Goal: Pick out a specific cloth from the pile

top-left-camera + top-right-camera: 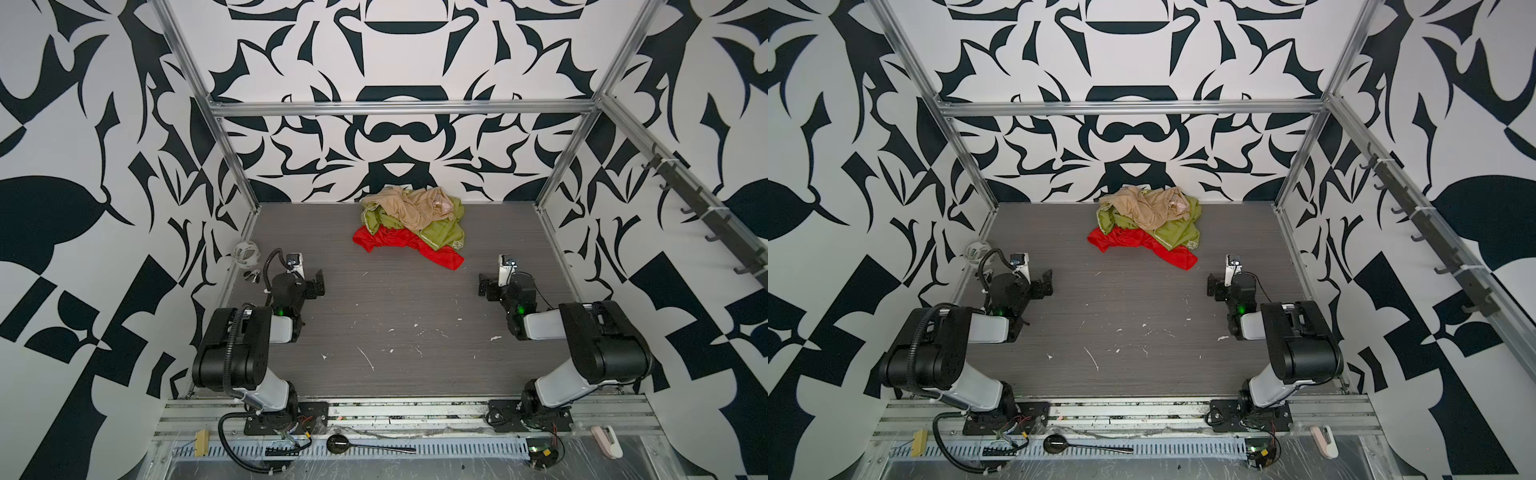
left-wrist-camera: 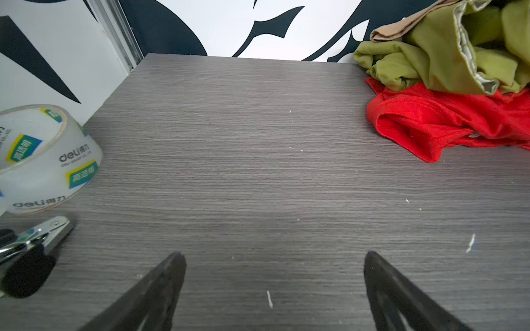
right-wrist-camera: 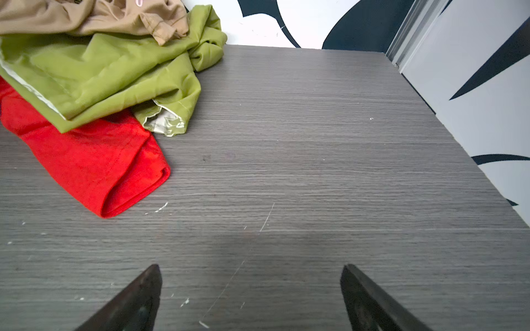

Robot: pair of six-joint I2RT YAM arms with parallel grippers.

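Observation:
The pile lies at the back middle of the grey floor, against the patterned wall. The bright red cloth is at its bottom, mostly covered, with its front edge spread toward me. It also shows in the left wrist view and the right wrist view. An olive-green cloth lies over it and a beige cloth is on top. My left gripper and right gripper hover open and empty, well short of the pile on either side.
A roll of clear tape and a metal clip sit by the left wall near my left gripper. Patterned walls and aluminium posts enclose the floor. A dark spoon lies on the front rail.

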